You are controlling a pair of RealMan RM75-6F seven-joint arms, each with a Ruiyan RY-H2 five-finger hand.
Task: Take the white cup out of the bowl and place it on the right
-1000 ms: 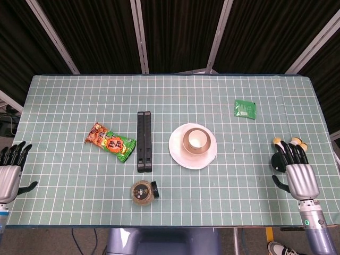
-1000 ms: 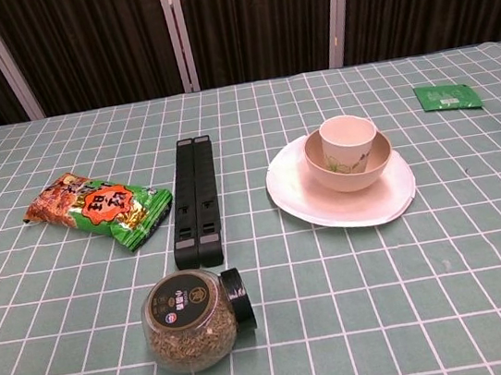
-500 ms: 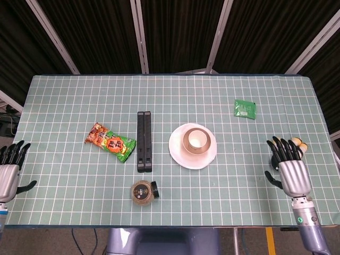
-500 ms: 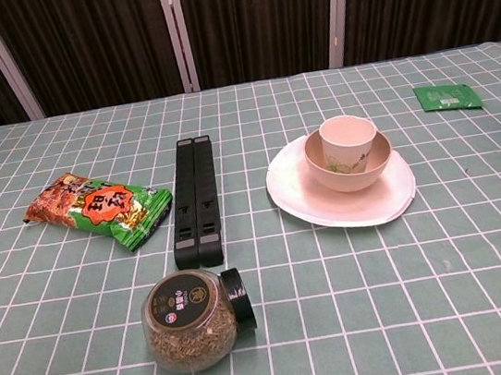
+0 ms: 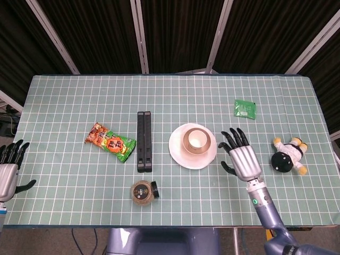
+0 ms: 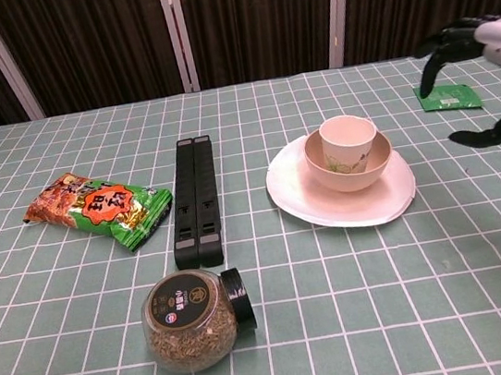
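A white cup [image 5: 197,139] [image 6: 348,135] stands upright inside a beige bowl [image 5: 187,144] [image 6: 349,170], which sits on a white plate [image 5: 179,154] [image 6: 327,203] near the table's middle. My right hand [image 5: 241,156] [image 6: 484,44] hovers just right of the plate, fingers spread and nothing in it, apart from the cup. At the table's left edge my left hand [image 5: 9,169] shows with fingers apart, holding nothing; the chest view does not show it.
A black bar-shaped object [image 5: 144,141] lies left of the plate, a snack packet [image 5: 110,141] further left, and a jar [image 5: 144,191] on its side near the front. A green packet [image 5: 245,109] lies back right, and a small plush toy [image 5: 287,155] at the right.
My right hand has moved left from the table's right edge to just beside the plate, uncovering the plush toy. The left hand and the cup have stayed put.
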